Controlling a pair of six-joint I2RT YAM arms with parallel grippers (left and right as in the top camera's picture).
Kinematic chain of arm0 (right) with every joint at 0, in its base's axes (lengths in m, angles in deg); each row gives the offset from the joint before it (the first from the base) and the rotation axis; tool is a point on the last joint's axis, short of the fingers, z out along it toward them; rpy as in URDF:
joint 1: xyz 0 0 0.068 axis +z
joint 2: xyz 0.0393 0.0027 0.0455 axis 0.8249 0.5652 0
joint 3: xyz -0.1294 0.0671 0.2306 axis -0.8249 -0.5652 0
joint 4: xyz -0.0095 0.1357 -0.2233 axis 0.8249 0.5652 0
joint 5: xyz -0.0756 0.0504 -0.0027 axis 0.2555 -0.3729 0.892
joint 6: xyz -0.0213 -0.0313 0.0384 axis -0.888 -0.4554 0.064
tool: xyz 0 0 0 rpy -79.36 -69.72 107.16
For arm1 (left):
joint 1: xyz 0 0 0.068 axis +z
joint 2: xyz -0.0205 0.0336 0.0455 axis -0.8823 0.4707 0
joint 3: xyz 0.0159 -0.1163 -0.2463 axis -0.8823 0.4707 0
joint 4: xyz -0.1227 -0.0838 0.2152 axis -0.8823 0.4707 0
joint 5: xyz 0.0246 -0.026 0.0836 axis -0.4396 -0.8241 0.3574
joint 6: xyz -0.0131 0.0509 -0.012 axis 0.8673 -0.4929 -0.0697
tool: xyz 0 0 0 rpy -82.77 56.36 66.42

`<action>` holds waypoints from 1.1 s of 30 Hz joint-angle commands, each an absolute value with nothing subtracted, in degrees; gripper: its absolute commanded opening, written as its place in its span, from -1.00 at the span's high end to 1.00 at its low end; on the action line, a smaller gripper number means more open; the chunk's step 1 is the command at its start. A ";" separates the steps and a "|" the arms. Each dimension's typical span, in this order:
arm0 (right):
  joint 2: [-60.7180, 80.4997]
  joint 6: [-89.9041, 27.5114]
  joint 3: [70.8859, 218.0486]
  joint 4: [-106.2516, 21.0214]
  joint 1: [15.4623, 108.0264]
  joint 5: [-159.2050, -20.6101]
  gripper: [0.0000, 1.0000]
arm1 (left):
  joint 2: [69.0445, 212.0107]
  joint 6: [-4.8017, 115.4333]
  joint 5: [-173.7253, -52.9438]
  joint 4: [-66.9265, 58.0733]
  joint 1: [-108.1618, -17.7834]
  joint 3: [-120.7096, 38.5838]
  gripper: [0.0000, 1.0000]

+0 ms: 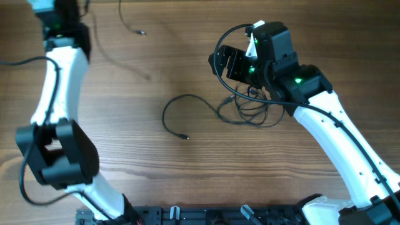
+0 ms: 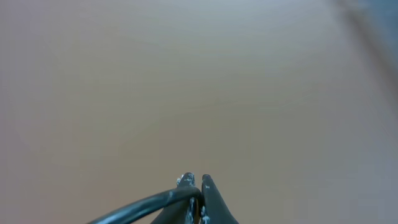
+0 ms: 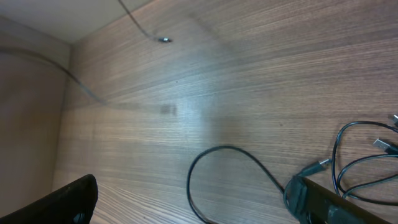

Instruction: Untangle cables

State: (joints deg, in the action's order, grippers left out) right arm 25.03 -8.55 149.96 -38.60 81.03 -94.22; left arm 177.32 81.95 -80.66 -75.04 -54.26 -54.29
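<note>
1. Black and very thin, the cables (image 1: 250,107) lie mostly as a loose tangle of loops on the light brown wood-grain table (image 1: 187,181), right of centre and directly beneath the right arm's wrist.
2. One strand leaves the tangle to the left, curves in an open loop (image 1: 170,112) and ends in a small plug (image 1: 185,137) resting on the wood.
3. A separate strand near the far edge ends in a small metal plug (image 1: 142,32), well apart from the tangle.
4. A faint, blurred strand (image 1: 122,59) runs diagonally across the wood from beside the left arm; I cannot tell whether it touches the surface.
5. The black right gripper (image 1: 228,64) hangs above the left side of the tangle with its jaws spread wide, nothing between them. In the right wrist view its two fingers frame the open loop.
6. The left gripper (image 2: 196,185) is at the far left corner of the table. In the left wrist view its fingertips are pressed together, pinching a black cord (image 2: 149,204) that trails off to the lower left.
</note>
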 commanded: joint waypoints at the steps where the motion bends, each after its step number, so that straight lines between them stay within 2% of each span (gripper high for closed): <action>1: 25.05 -8.97 150.62 -37.66 81.45 -93.52 -1.00 | 186.61 71.04 -78.58 -74.82 -43.92 -54.20 0.92; 2: 25.05 -8.92 150.62 -37.14 81.45 -93.52 -0.99 | 188.73 66.63 -78.56 -74.29 -41.65 -54.20 0.88; 3: 25.05 -8.95 150.62 -36.51 81.45 -93.52 -0.99 | 190.22 63.85 -78.56 -73.61 -39.84 -54.20 0.71; 4: 25.05 -8.97 150.62 -35.48 81.45 -93.50 -0.99 | 192.34 60.35 -78.56 -72.39 -36.89 -54.20 0.67; 5: 25.05 -9.12 150.62 -34.43 81.45 -93.48 -0.99 | 193.67 59.50 -78.56 -70.53 -34.35 -54.20 0.55; 6: 25.05 -9.14 150.62 -33.05 81.45 -93.46 -0.99 | 194.96 59.55 -79.57 -67.87 -31.05 -54.20 -0.79; 7: 25.05 -9.16 150.62 -32.62 81.45 -93.46 -0.99 | 195.36 59.57 -80.83 -66.34 -28.97 -54.20 -1.00; 12: 25.05 -9.08 150.62 -32.31 81.45 -93.48 -0.99 | 194.22 59.57 -94.21 -65.66 -24.34 -54.22 -0.99; 15: 25.05 -9.06 150.62 -32.05 81.45 -93.50 -1.00 | 191.73 59.57 -96.40 -60.87 -25.48 -54.22 -1.00; 19: 25.05 -9.12 150.60 -31.57 81.45 -93.46 -0.99 | 186.59 61.14 -96.26 -29.59 -27.84 -54.22 -1.00; 21: 25.05 -9.38 150.60 -31.63 81.45 -93.46 -0.99 | 185.76 65.95 -90.21 -14.14 -28.34 -54.22 -1.00; 24: 25.05 -11.77 150.58 -31.59 81.45 -93.48 -0.99 | 185.85 66.01 -82.30 -1.18 -28.38 -54.20 -1.00; 26: 25.05 -12.09 150.58 -31.61 81.45 -93.46 -0.99 | 185.91 66.08 -81.55 9.51 -28.43 -53.96 -1.00; 28: 25.05 -12.12 150.58 -31.98 81.45 -93.46 -1.00 | 186.00 66.08 -81.55 10.32 -28.56 -51.23 -0.99; 31: 25.05 -12.14 150.58 -31.94 81.43 -93.48 -1.00 | 186.00 66.08 -83.67 7.89 -28.62 -47.05 -0.81; 33: 25.05 -12.14 150.58 -31.59 81.43 -93.48 -0.99 | 186.02 66.08 -85.69 5.77 -28.71 -45.46 -0.50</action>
State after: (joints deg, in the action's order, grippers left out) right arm 25.03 -10.96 149.96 -31.72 81.03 -94.20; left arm 186.61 65.73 -83.78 7.52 -28.56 -47.69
